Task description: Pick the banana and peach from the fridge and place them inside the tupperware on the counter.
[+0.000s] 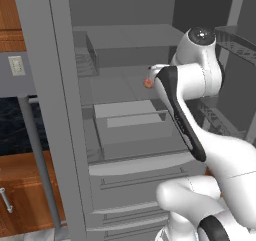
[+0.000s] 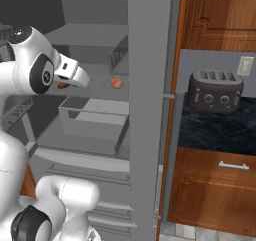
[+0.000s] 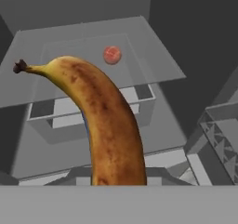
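Banana (image 3: 104, 125): we are pinching it in the gripper (image 2: 64, 84), peach (image 3: 112, 55) lying on the fridge (image 1: 55, 110) shelf; next, carrying it out to the tupperware.

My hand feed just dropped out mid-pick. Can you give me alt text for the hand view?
A brown-spotted yellow banana rises from the bottom of the view, held in the shut gripper, its stem pointing upper left. Beyond it, the peach sits on a grey fridge shelf, above an open-topped drawer.
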